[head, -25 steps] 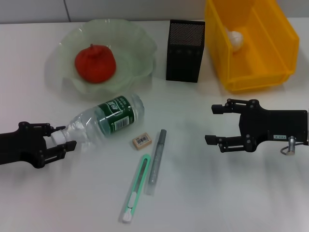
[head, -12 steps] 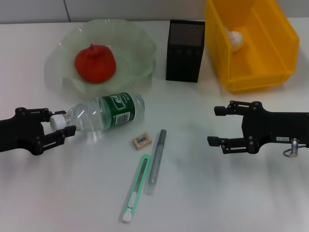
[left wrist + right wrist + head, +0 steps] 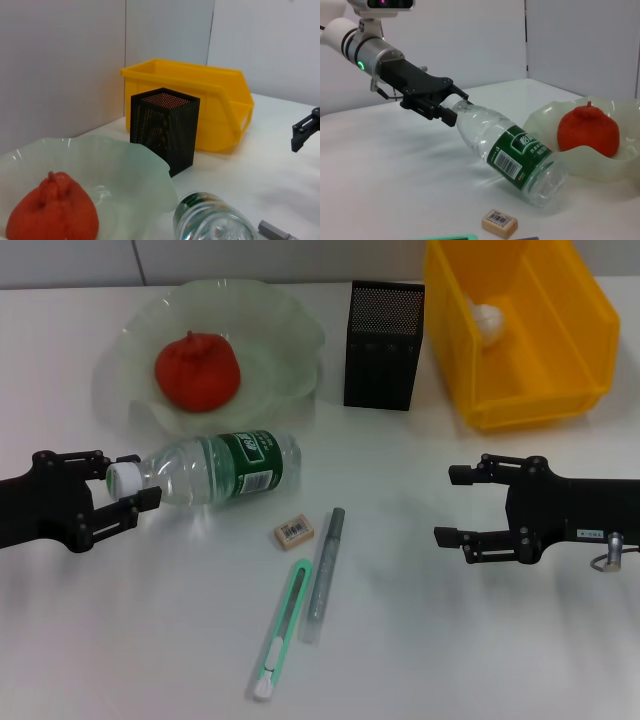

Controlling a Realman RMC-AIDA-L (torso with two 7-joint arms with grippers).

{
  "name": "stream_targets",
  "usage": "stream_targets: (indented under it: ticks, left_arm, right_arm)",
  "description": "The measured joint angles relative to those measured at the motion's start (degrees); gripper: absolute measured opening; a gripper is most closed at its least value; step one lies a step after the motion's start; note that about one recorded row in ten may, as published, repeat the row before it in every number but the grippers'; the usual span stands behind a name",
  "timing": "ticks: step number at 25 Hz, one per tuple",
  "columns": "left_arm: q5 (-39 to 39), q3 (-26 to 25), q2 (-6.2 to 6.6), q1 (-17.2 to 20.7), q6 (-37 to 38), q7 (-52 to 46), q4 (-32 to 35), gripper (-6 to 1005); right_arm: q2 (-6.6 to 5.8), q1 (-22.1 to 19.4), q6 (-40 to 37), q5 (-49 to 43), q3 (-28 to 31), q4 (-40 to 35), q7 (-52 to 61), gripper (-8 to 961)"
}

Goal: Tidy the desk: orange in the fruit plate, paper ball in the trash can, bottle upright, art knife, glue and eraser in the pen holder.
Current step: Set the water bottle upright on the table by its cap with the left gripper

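Note:
The clear bottle (image 3: 215,470) with a green label lies tilted, its base on the table and its white cap end (image 3: 125,478) raised. My left gripper (image 3: 135,480) is shut on its neck; the right wrist view shows this grip (image 3: 447,105) and the bottle (image 3: 505,150). My right gripper (image 3: 448,504) is open and empty at the right. The orange (image 3: 197,370) sits in the fruit plate (image 3: 270,325). The paper ball (image 3: 487,320) is in the yellow bin (image 3: 590,360). The eraser (image 3: 294,532), grey glue stick (image 3: 325,570) and green art knife (image 3: 280,630) lie on the table before the black pen holder (image 3: 384,345).
The plate, pen holder and bin stand in a row at the back. The left wrist view shows the orange (image 3: 52,212), pen holder (image 3: 165,130) and bin (image 3: 200,100). The eraser (image 3: 500,222) lies just in front of the bottle's base.
My left gripper has moved back and up with the bottle's neck, swinging the bottle towards level in the head view. My right gripper has drifted slightly right and down.

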Motion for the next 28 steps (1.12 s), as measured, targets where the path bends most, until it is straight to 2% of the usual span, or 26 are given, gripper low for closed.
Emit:
stream_targets:
  ticks: [5, 12, 28]
  left_arm:
    - [-0.57, -0.58, -0.01, 0.12, 0.14, 0.79, -0.11, 451]
    - [-1.47, -5.2, -0.17, -0.18, 2.83, 3.31, -1.39, 450]
    - [-4.24, -5.62, -0.3, -0.21, 4.58, 5.25, -2.64, 450]
  right_arm:
    - [0.12, -0.04, 0.34, 0.03, 0.0, 0.07, 0.0, 817]
    - [0.29, -0.04, 0.44, 0.12, 0.0, 0.3, 0.02, 817]
    - [0.47, -0.69, 0.37, 0.13, -0.01, 0.29, 0.79, 817]
